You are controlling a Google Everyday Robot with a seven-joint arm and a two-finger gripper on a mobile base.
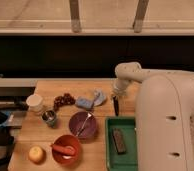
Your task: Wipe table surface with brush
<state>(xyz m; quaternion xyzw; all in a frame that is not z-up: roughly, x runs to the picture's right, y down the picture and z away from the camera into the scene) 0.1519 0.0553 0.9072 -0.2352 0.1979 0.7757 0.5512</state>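
Brush [116, 106] hangs nearly upright below the gripper [118, 94], whose fingers look clamped on its upper end, lower tip meeting the table surface [96, 152] between the blue cloth [85, 103] and green tray [108, 147].

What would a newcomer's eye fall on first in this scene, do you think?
The big white robot arm fills the right side, its gripper holding the slim black brush upright over the table surface. Next comes the green tray at front right, beside the arm, and the red bowl at front left.
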